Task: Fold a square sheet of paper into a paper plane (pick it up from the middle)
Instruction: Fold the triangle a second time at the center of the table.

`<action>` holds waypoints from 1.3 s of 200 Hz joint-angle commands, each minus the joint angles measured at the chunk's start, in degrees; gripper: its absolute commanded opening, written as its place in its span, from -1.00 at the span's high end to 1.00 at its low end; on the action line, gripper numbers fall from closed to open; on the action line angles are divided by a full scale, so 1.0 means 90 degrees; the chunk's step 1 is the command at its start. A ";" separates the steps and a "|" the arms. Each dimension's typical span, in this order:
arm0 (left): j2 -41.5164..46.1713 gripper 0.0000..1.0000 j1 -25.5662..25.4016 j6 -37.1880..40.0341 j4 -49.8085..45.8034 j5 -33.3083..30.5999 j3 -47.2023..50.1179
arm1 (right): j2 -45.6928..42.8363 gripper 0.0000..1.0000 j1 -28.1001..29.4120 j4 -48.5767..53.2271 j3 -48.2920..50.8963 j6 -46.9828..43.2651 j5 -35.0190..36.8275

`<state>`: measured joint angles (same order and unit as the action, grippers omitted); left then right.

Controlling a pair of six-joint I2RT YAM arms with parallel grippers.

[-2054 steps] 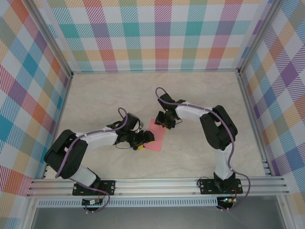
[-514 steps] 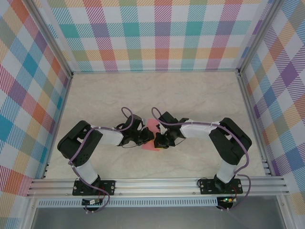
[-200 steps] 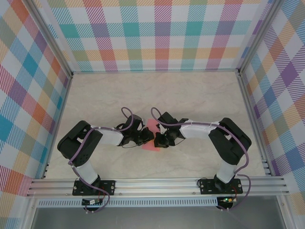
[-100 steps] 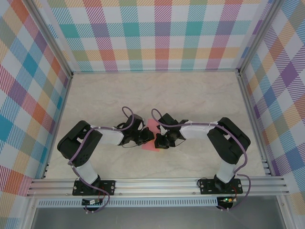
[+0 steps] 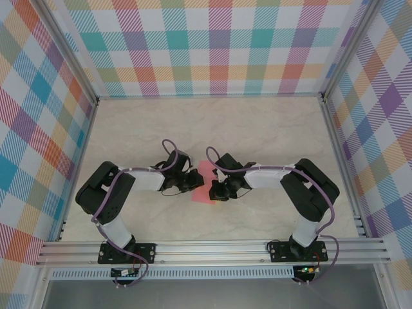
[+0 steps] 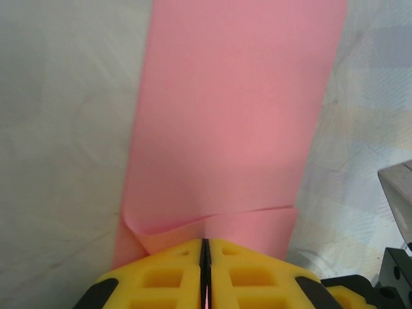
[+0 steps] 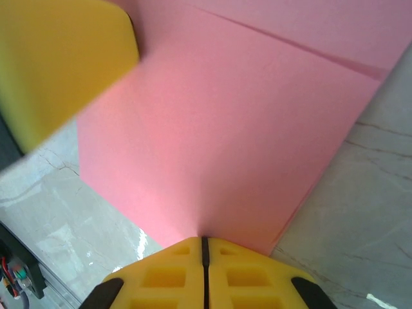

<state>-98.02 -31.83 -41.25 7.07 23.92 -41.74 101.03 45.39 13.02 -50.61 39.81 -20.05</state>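
The square sheet of paper [image 5: 203,183] is salmon pink and lies folded into a narrow strip on the table between my two grippers. In the left wrist view the paper [image 6: 232,116] runs away from me, and its near end curls up into a small flap at my fingertips. My left gripper [image 6: 205,242] is nearly shut on that flap, and a sliver of pink shows in the slit between the yellow fingers. From above, the left gripper [image 5: 194,184] sits at the strip's left side. My right gripper [image 7: 205,239] [image 5: 215,189] is shut, with its tips resting on the paper [image 7: 232,129] near its edge.
The pale marbled table [image 5: 257,129] is fenced by plaid walls [image 5: 212,45] on three sides. A blurred yellow finger of the left gripper [image 7: 61,64] crosses the right wrist view's upper left. Part of the right arm [image 6: 398,193] shows at the left wrist view's right edge.
The left arm's wrist has shifted slightly up and left, drawing its gripper a little back along the paper. The right arm has moved its gripper toward the base rail. Both grippers have closed, the left not quite fully.
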 commanded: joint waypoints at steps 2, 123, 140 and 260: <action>-0.0179 0.79 0.0438 0.0474 -0.0954 -0.1124 -0.0093 | 0.0476 0.86 0.0047 0.0797 0.0478 -0.0084 0.0489; 0.0580 0.79 0.0420 0.0681 -0.0713 0.0145 -0.0479 | 0.0440 0.86 0.0039 0.0803 0.0364 -0.0076 0.0364; 0.0589 0.79 0.0195 0.0452 -0.0411 0.0237 -0.0215 | 0.0447 0.86 0.0031 0.0802 0.0350 -0.0058 0.0334; -0.0198 0.86 -0.0057 0.0393 -0.0562 -0.0406 -0.0274 | -0.0029 0.86 0.0028 0.0674 0.0218 -0.0248 0.0198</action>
<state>-97.89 -32.18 -37.89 3.38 23.94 -43.33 100.66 45.10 12.43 -50.26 39.57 -20.73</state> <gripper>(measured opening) 0.077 0.071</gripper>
